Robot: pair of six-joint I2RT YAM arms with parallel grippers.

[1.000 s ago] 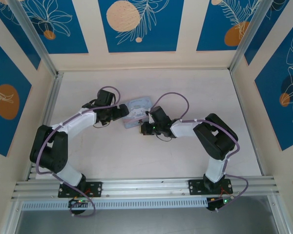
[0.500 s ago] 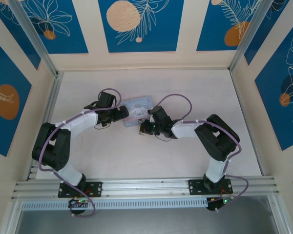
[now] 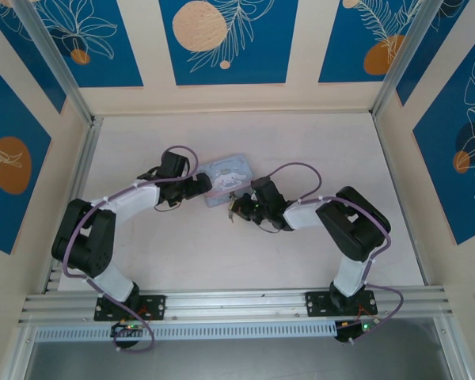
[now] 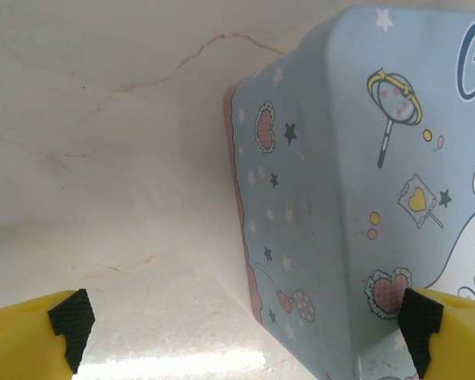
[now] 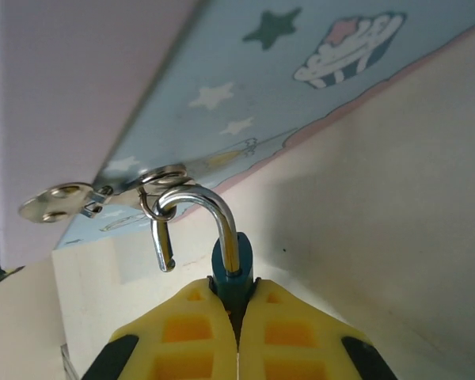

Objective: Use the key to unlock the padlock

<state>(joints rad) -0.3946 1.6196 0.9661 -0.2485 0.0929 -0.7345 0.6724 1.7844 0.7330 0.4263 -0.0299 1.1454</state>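
Since a second ago the left arm has barely moved, and the light-blue tin [image 3: 229, 176] has turned slightly on the counter [image 3: 324, 142]. Now the left gripper [image 3: 199, 187] sits at the tin's left end, its jaws released and spread wide. Seen from its wrist, one black pad [image 4: 71, 318] is over bare counter and the other is over the tin's lid near a corner. The right gripper [image 3: 236, 208] is at the tin's near side, jaws clenched on the padlock [image 5: 231, 273], grasping its teal body. The shackle [image 5: 210, 207] arches up out of the body with its short leg hanging free, and it hooks through a small metal ring [image 5: 152, 198] on the tin's latch.
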